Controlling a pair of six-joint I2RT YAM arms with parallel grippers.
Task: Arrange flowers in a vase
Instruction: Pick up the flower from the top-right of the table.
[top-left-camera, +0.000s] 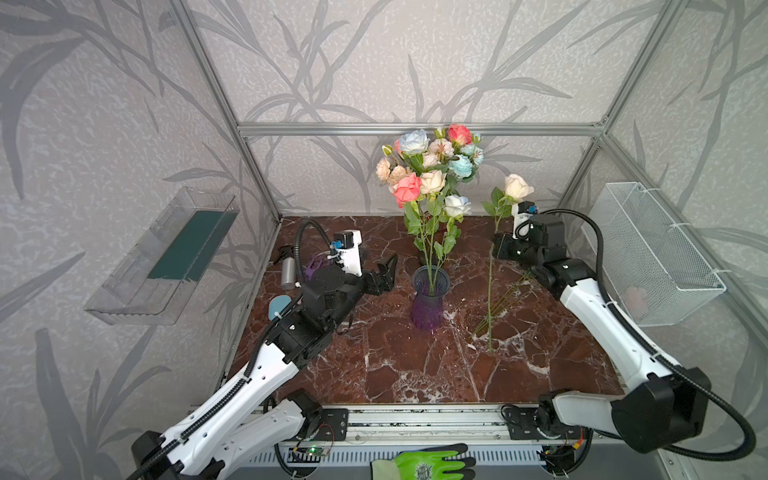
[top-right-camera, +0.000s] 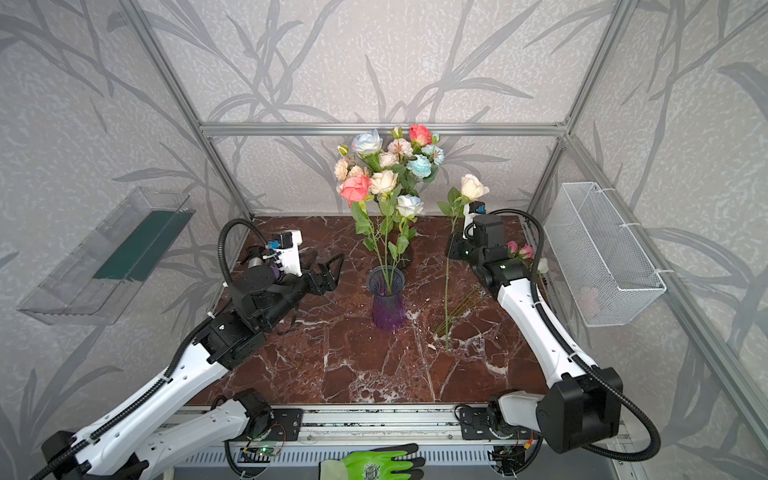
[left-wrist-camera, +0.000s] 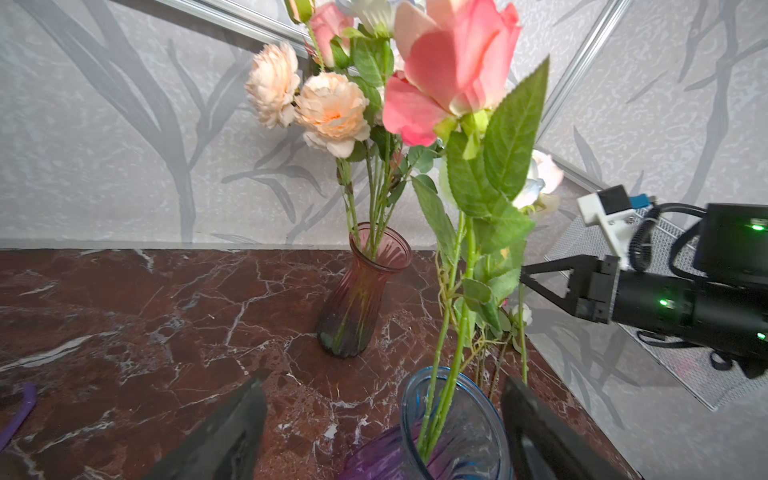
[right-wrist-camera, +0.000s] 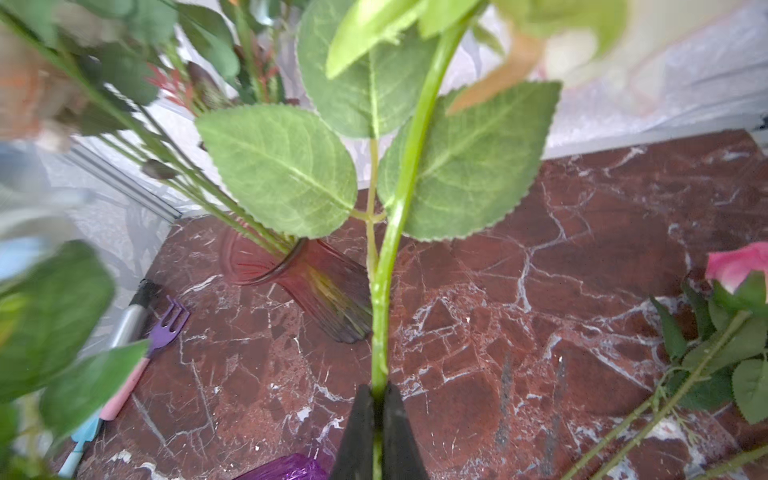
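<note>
A purple-and-blue ribbed glass vase (top-left-camera: 430, 301) stands upright near the middle of the red-brown marbled desk (top-left-camera: 374, 365). It holds several leafy green stems, a coral-pink rose (top-left-camera: 406, 189) among them. Just behind it stands a reddish ribbed glass vase (left-wrist-camera: 361, 291) carrying peach peonies (left-wrist-camera: 332, 110) and other blooms; in both top views the two bunches merge into one tall cluster.

The left end effector (top-left-camera: 388, 272) hovers beside the purple vase's rim, on its left. It is released, with its black fingers (left-wrist-camera: 224, 436) spread wide, and nothing is held between them.

The right end effector (top-left-camera: 495, 247) is clenched on the green stem of a cream rose (top-left-camera: 517, 188). It holds the rose nearly upright to the right of the purple vase and clear of it, with the stem's lower end reaching down toward the desk. The right wrist view shows the jaws pinched tight on the stem below a pair of broad leaves.

More loose flowers lie on the desk's right side under the right arm: bare thin stems (top-left-camera: 507, 299) and small pink rosebuds (top-right-camera: 519, 249).
</note>
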